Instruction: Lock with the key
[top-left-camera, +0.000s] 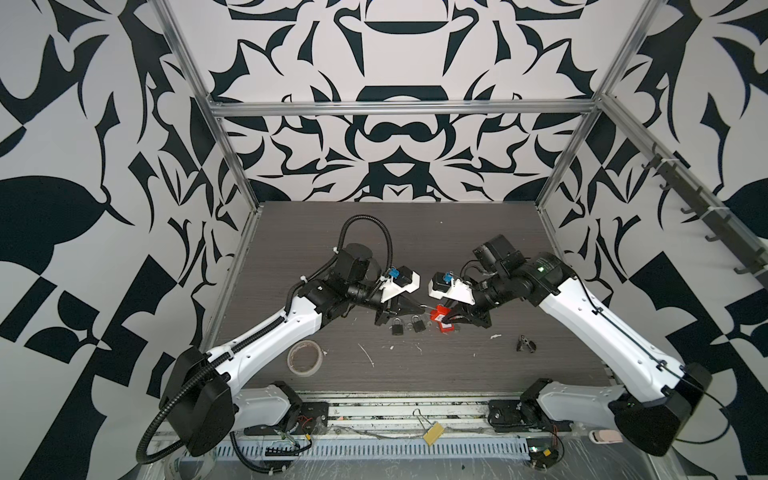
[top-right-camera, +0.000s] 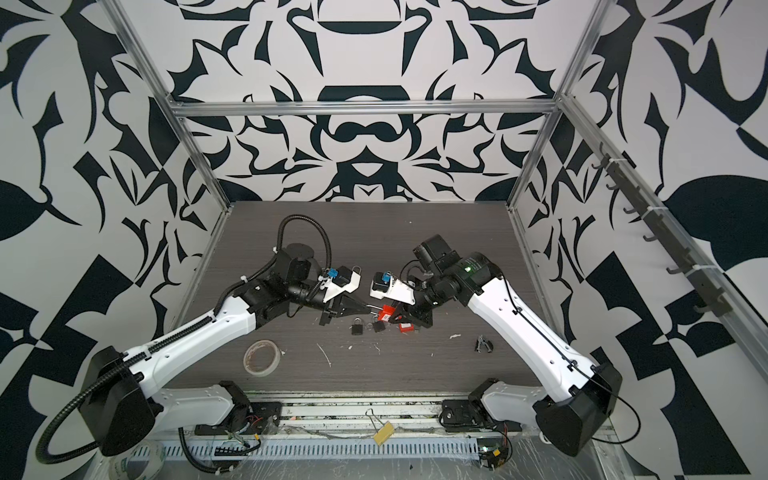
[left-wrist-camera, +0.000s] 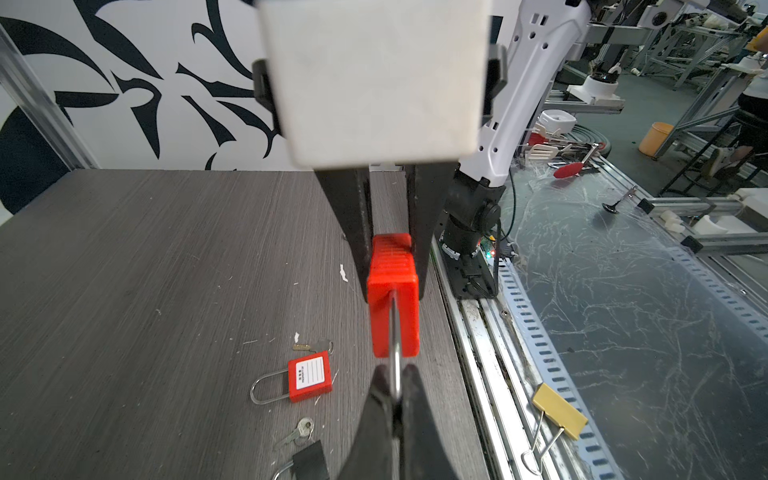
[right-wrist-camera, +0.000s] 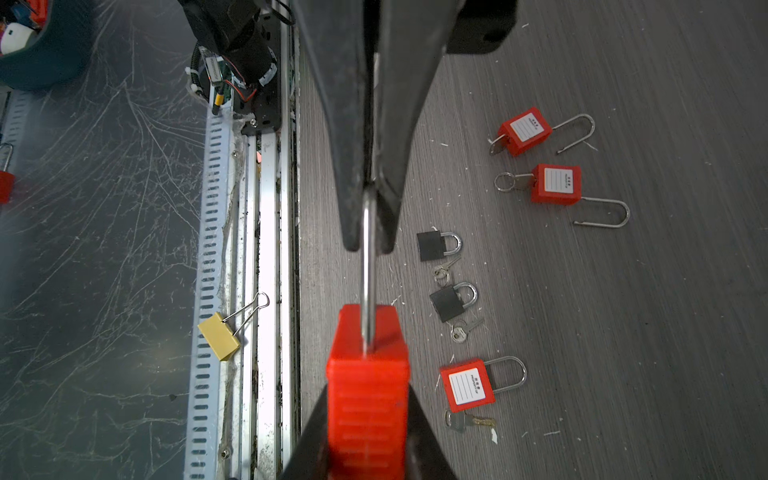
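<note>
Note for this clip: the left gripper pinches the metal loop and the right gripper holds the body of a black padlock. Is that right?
No: the held padlock is red, not black, as the left wrist view shows. The left gripper pinches its metal loop and the right gripper holds its body.

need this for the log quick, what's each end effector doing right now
Left end effector: closed on the shackle of the red padlock.
Right end effector: closed on the body of that same padlock.
</note>
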